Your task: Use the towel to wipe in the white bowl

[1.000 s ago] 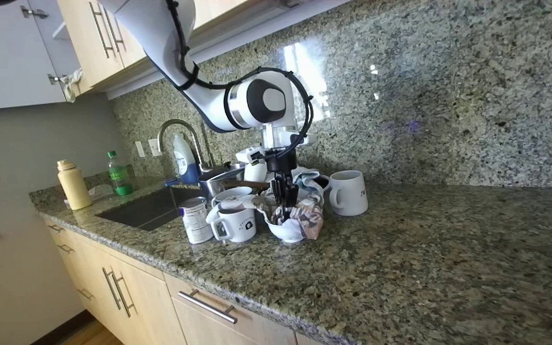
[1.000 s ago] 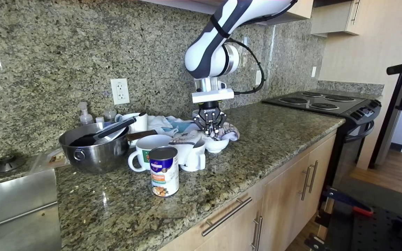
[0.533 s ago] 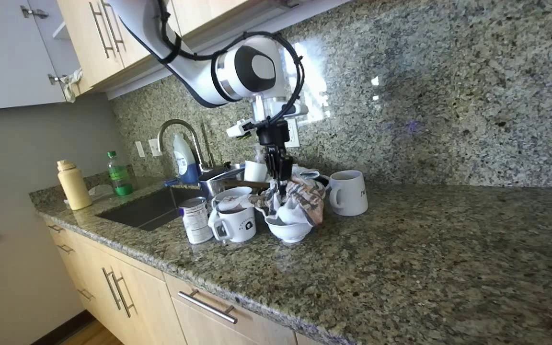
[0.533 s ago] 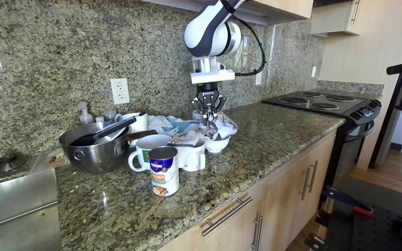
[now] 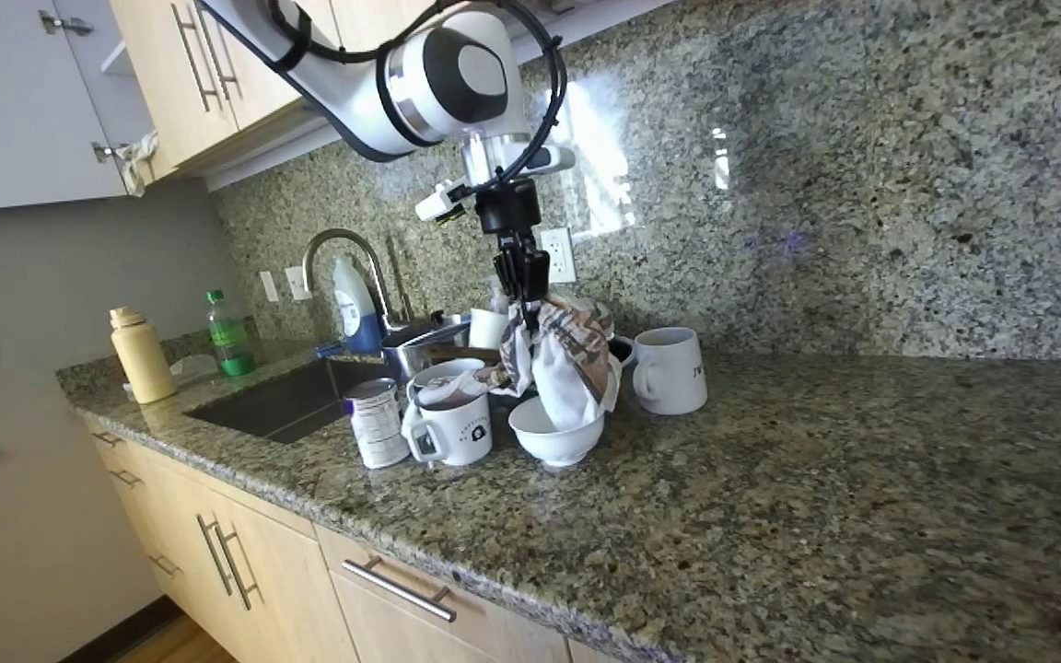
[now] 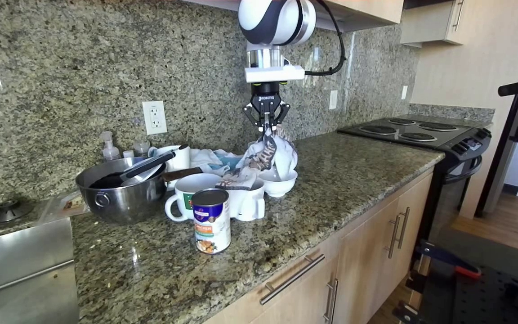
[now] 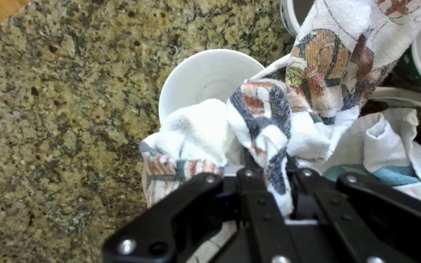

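Observation:
The towel (image 5: 570,364) is white with a brown and dark print. My gripper (image 5: 532,318) is shut on a bunched part of it and holds it above the white bowl (image 5: 556,447). In an exterior view the towel (image 6: 282,157) hangs with its lower end in the bowl (image 6: 278,187), while another end drapes left over a mug. The fingers (image 6: 267,128) are well above the rim. In the wrist view the towel (image 7: 199,128) comes up between the fingertips (image 7: 269,164) and covers part of the bowl (image 7: 196,80), whose inside shows on the far side.
A white mug (image 5: 455,433), a larger mug (image 6: 182,198) and a can (image 6: 212,225) stand beside the bowl. Another mug (image 5: 670,373) is behind it. A metal bowl (image 6: 124,202) with utensils, a wooden handle (image 6: 182,174) and a blue-white cloth (image 6: 205,157) crowd the back. Cabinets overhang.
My gripper has risen from inside the bowl to well above it, lifting the towel. More of the bowl's inside shows now. The bowl and mugs have stayed about where they were.

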`<state>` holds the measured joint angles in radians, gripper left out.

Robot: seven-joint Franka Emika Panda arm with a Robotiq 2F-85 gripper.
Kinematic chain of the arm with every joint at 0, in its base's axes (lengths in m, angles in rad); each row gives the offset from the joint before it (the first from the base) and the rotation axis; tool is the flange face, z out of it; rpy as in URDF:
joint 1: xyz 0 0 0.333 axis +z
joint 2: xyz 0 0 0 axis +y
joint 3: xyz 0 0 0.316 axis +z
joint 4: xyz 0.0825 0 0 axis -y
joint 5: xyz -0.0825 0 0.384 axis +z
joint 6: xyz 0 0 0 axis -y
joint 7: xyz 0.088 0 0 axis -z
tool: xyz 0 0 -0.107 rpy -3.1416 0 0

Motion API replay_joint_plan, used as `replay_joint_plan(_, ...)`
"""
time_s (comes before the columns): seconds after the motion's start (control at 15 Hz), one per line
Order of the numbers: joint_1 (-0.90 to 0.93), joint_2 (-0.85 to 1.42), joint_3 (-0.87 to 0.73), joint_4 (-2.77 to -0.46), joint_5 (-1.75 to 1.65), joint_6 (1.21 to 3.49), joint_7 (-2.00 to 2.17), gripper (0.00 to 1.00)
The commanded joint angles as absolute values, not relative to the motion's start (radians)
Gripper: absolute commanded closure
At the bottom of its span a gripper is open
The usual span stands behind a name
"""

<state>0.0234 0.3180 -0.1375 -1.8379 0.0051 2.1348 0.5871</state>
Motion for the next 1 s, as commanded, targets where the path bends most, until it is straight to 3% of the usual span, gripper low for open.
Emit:
replay_joint_plan(0.0,0.015,0.323,-0.130,-1.836,0.002,2.132,0.588,0.85)
replay_joint_plan(0.13,0.016,0.330,-0.130,-1.835,0.003,2.133,0.588,0.85)
replay_joint_plan(0.2,0.016,0.332,-0.130,-1.835,0.003,2.133,0.588,0.96)
replay_joint_plan(0.93,0.128,0.411,-0.076,-1.642,-0.034,2.037,0.679,0.96)
